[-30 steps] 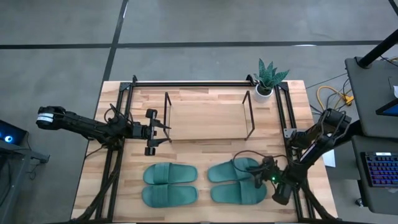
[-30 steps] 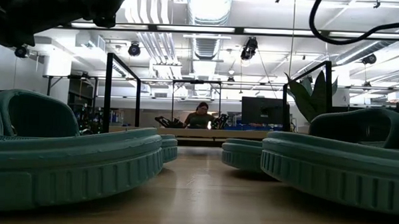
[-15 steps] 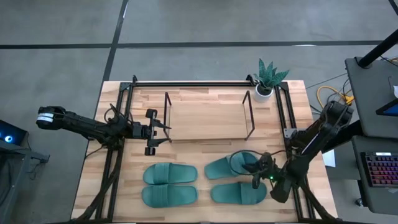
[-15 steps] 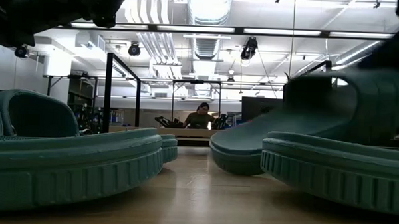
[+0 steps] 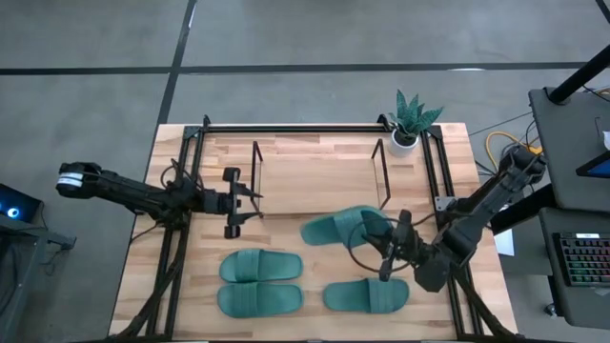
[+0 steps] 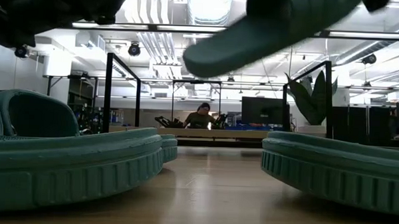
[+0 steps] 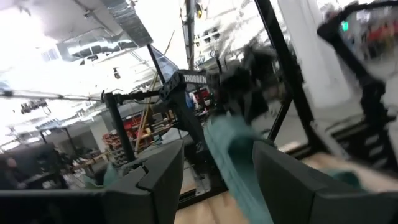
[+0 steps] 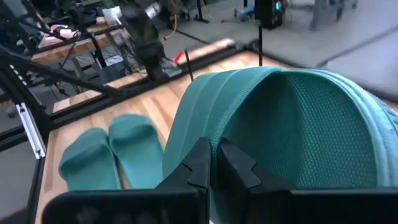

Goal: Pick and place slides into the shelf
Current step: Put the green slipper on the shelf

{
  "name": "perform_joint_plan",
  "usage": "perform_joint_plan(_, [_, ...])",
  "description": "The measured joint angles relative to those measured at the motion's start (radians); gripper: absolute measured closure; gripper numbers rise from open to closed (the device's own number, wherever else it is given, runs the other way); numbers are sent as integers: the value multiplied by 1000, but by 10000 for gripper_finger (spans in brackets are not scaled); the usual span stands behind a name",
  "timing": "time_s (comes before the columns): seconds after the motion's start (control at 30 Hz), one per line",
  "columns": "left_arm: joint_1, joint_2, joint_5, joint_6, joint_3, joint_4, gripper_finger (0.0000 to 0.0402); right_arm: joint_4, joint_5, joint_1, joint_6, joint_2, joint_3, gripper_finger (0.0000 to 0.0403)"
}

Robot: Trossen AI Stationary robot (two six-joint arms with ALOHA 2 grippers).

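We see the right claw (image 5: 385,250) clenched on the strap of one teal slide (image 5: 335,229) — in the right wrist view its fingers (image 8: 200,168) pinch the strap's edge. This lifted slide hangs clear of the tabletop (image 5: 315,152), tilted, with its free end just in front of the shelf (image 5: 319,181); in the low view it floats up high. The other three slides lie flat on the tabletop: a pair (image 5: 260,282) side by side toward the left front, and a single slide (image 5: 366,296) below the right claw. The shelf stands in the middle of the tabletop with nothing on its wood base. The left claw (image 5: 250,198) hovers beside the shelf's left end frame, released — its fingers (image 7: 155,177) stand apart, holding nothing. A potted plant (image 5: 410,120) sits at the far right corner.
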Motion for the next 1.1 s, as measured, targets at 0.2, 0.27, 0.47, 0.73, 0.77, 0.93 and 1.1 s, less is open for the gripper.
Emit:
perform_joint_plan(0.2, [0, 102, -1, 290, 18, 1, 223, -8, -1, -19, -225, -16, 128, 394])
perform_joint_plan(0.27, [-1, 154, -1, 367, 40, 4, 223, -25, 0, -21, -276, -22, 169, 394])
perform_joint_plan(0.47, [-2, 302, -108, 632, 148, 3, 223, -229, 51, -20, -274, -23, 289, 394])
perform_joint_plan(0.73, [-2, 425, -348, 925, 278, 37, 223, -428, 79, -23, -200, -30, 399, 394])
perform_joint_plan(0.77, [-2, 439, -348, 953, 291, 46, 223, -432, 80, -25, -201, -34, 407, 394])
perform_joint_plan(0.93, [-3, 496, -350, 1074, 358, 55, 223, -464, 110, -25, -216, -60, 432, 394])
perform_joint_plan(1.1, [-3, 556, -361, 1235, 418, 106, 223, -510, 144, -26, -212, -95, 445, 394])
